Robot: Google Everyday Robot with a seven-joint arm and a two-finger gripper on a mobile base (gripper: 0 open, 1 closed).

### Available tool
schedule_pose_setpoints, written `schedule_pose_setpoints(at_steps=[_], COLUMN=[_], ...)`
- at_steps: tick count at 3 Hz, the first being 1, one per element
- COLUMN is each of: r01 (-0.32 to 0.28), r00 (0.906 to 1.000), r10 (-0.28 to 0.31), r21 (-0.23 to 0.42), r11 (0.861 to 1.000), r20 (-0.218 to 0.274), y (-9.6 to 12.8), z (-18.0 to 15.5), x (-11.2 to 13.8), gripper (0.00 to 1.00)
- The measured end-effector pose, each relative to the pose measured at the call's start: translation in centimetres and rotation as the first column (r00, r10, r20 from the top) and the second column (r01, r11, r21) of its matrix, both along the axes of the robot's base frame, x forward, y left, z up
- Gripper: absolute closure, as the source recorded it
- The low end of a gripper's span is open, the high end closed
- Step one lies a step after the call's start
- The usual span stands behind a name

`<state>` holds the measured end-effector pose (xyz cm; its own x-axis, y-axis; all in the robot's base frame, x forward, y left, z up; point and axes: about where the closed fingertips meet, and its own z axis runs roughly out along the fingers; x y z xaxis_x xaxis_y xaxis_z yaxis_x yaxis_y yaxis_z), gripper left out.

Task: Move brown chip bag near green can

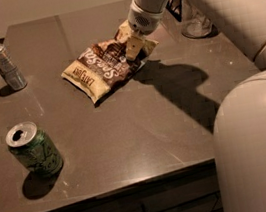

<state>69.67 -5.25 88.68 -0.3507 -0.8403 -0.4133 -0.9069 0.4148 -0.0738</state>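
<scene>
The brown chip bag [100, 68] lies flat on the dark table, left of centre toward the back, with white script lettering and cream ends. My gripper [132, 47] comes down from the upper right and sits on the bag's right end, touching it. The green can [34, 150] stands upright near the table's front left corner, well apart from the bag, with its silver top open.
A slimmer silver-grey can [6, 67] stands at the table's left rear. A clear glass container [195, 20] stands at the back right behind my arm. My white arm and body [257, 122] fill the right side. The table's front edge [112, 195] runs just below the green can.
</scene>
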Motion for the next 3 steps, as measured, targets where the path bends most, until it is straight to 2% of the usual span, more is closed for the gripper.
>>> schedule_pose_setpoints(at_steps=[1,2,3], r01=[-0.055,-0.107,-0.155], r00=[0.9985,0.994,0.9865], r10=[0.055,0.109,0.16], r21=[0.044,0.086,0.12], r11=[0.998,0.991,0.981], r20=[-0.005,-0.014,-0.033], y=[0.7,1.5,2.2], z=[1.0,2.1,2.6], x=[-2.8,-6.1,-9.8], gripper=[0.88,1.0,1.0])
